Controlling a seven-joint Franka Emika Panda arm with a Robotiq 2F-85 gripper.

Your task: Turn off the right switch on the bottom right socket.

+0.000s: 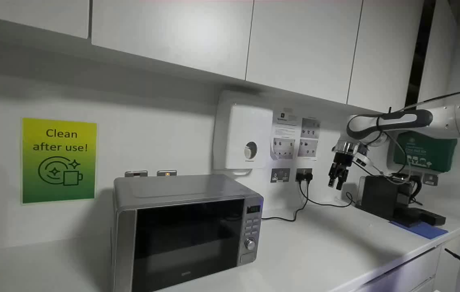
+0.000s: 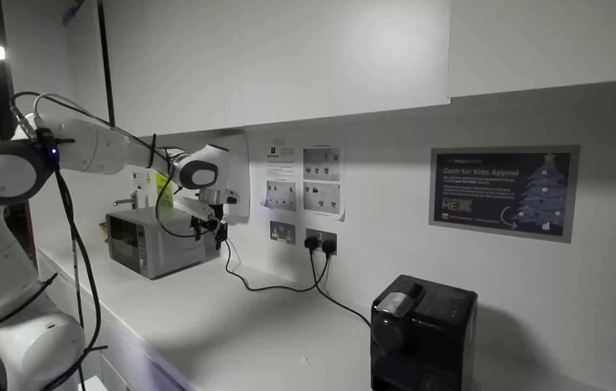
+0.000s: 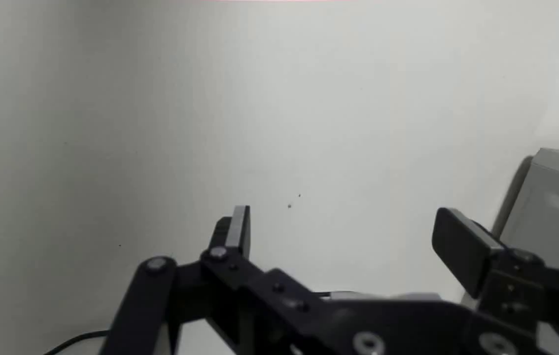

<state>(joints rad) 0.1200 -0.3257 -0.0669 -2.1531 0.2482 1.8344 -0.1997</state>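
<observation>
Hanging above the tabletop point(image 1: 295, 251) in an exterior view, my hand point(image 1: 335, 185) points downward, between the microwave point(image 1: 189, 235) and the coffee machine point(image 1: 378, 196) as seen from there. I take the bottom right socket point(image 1: 304, 170) to be the plate on the wall point(image 1: 161, 134) carrying two black plugs point(image 1: 309, 177), just beside a plate without plugs point(image 1: 280, 175) and below a printed sheet point(image 1: 309, 138); its right switch is too small to make out, though I would look for it above the right plug. In an exterior view, black leads point(image 2: 281, 288) droop from those plugs, and my hand is well apart from that socket, off toward the microwave side. In the wrist view my fingers point(image 3: 236, 229) stand wide apart with nothing gripped, the tabletop behind them and what looks like a corner of the microwave at the right; neither the socket nor its switch shows. As I judge it, the switch will be a small, hard, smooth rocker fixed to the socket, so weight hardly matters and there is nothing to pinch. I expect it to be stiff at first, then snap over. I would bring my fingers together into a blunt tip, come square to the wall, and press on the raised end of the rocker; which end that is I cannot tell. A slanting push may slide off, and coming in low could knock the right plug or snag its lead.
</observation>
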